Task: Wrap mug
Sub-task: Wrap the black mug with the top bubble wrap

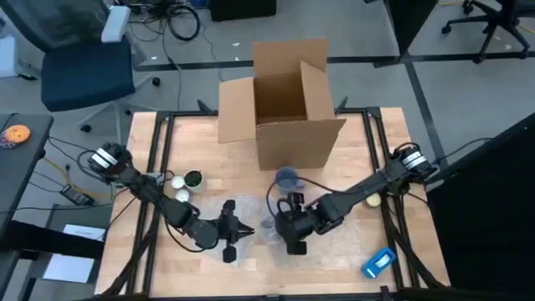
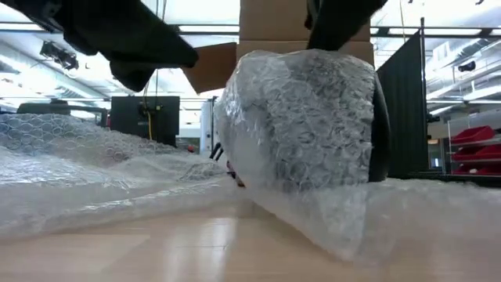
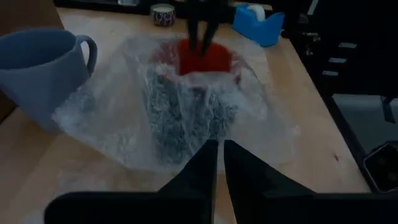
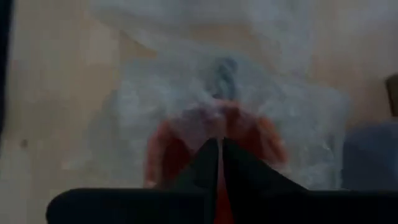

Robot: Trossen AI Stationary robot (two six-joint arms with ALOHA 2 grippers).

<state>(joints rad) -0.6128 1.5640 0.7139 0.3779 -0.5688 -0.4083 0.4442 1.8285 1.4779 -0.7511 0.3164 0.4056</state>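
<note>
Centre frame: red mug (image 3: 202,62) sits under bubble wrap (image 3: 124,118). Right gripper (image 3: 202,34) pinches wrap into mug mouth. Left gripper (image 3: 217,152) closed, empty, lower centre.

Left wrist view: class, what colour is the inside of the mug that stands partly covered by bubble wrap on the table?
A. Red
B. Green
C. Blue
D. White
A. Through its open mouth, the mug shows a red interior, with bubble wrap draped round its sides; the blue-grey mug beside it stands unwrapped.
</note>
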